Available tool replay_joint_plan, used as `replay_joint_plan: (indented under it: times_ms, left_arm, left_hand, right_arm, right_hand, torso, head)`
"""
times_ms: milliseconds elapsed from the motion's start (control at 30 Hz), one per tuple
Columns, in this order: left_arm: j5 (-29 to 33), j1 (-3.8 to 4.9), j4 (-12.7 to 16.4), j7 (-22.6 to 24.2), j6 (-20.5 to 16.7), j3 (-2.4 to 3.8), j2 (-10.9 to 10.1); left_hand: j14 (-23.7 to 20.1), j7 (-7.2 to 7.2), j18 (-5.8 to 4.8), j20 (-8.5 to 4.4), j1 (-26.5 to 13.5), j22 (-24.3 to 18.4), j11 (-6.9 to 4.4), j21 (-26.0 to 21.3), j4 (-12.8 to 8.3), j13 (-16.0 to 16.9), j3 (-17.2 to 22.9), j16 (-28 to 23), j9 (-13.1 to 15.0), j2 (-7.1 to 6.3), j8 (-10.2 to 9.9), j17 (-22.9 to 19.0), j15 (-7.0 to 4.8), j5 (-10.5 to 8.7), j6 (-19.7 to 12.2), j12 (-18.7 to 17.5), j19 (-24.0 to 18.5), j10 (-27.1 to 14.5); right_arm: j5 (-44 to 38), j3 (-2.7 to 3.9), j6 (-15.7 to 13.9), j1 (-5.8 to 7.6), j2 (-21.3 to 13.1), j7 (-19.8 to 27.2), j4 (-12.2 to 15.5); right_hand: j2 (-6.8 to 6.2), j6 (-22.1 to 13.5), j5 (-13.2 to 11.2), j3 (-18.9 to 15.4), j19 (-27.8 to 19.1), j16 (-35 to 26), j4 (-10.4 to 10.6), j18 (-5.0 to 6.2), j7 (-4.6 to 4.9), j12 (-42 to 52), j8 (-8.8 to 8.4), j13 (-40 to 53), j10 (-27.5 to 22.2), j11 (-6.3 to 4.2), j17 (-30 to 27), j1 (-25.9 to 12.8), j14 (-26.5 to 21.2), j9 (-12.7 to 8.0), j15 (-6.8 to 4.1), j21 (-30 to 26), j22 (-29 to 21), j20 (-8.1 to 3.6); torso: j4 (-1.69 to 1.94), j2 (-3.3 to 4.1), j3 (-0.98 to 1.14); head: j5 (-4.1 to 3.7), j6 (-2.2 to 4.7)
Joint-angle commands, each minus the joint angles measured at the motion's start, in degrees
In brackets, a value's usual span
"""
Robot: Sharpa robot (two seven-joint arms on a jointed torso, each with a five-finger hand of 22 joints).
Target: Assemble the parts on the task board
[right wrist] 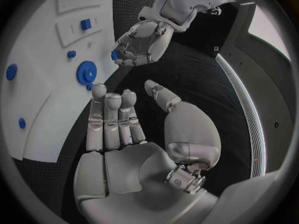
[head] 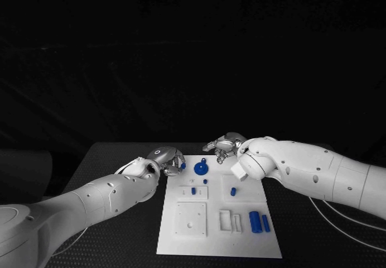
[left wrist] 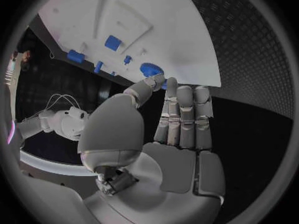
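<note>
— Fingers on both hands?
— Left hand [head: 165, 160] pinches a small blue part [right wrist: 114, 55] at the task board's [head: 249, 245] far left edge; right hand [head: 227, 146] is spread, holding nothing, above the far edge.
— Other parts?
— A round blue gear [head: 201, 166] lies between the hands; two blue cylinders [head: 259, 221] rest near-right. The counter [head: 105, 162] is black.

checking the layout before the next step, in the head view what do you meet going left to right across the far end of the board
left hand → blue part it pinches → round blue gear-like part on the task board → right hand
</note>
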Motion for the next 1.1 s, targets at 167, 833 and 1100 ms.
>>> replay_joint_plan:
  times_ms: [167,833,1100]
  left_arm:
    - [0.6,1.95,6.1,-1.2,0.8,0.46,-2.8]
    - [1.8,4.17,21.6,-3.6,1.4,1.32,-9.3]
    - [1.8,4.40,22.8,-3.8,1.4,1.39,-9.3]
  left_hand:
    - [0.2,1.28,0.86,-4.02,-0.3,1.0,-0.02,0.0,0.5,0.1,0.0,-0.4,10.4,-0.44,1.9,0.1,-0.18,-0.34,1.7,-0.4,0.3,0.4]
    - [0.4,1.26,0.87,-4.05,-0.4,0.9,-0.05,0.0,0.9,0.2,0.0,-0.5,10.4,-0.61,1.9,0.1,-0.21,-0.61,1.8,-0.6,0.4,0.6]
    - [0.5,1.24,0.88,-4.08,-0.4,0.9,-0.07,0.0,1.0,0.2,0.0,-0.5,10.5,-0.60,1.9,0.1,-0.23,-0.65,1.8,-0.7,0.5,0.7]
  right_arm:
    - [0.5,0.01,0.9,0.00,0.3,0.0,-0.2]
    - [6.1,-1.36,-0.9,-1.38,1.8,-1.9,-0.2]
    - [7.3,-1.38,-0.2,-1.74,1.8,-0.8,0.2]
  right_hand:
    - [-0.52,0.0,0.2,0.2,-0.4,0.3,0.0,0.83,0.43,-0.3,-0.32,0.1,-0.3,0.03,0.1,-0.2,0.0,-0.1,-0.34,0.4,1.0,-0.03]
    - [-1.22,0.0,-1.2,0.1,-0.6,0.2,0.5,0.83,0.45,-0.6,-0.37,0.5,-0.4,0.06,0.1,-0.9,-0.2,-0.1,-0.31,0.4,0.9,0.05]
    - [-2.38,-0.2,-4.0,-0.1,-0.9,0.1,1.0,0.83,0.51,-0.9,-0.50,0.8,-0.5,0.13,0.1,-1.7,-0.4,-0.2,-0.24,0.3,0.8,0.11]
  torso:
    - [0.04,-0.01,-0.08]
    - [-0.01,0.10,0.02]
    - [-0.17,0.15,0.07]
  head:
    - [0.05,0.59]
    - [0.42,0.96]
    - [0.59,1.09]
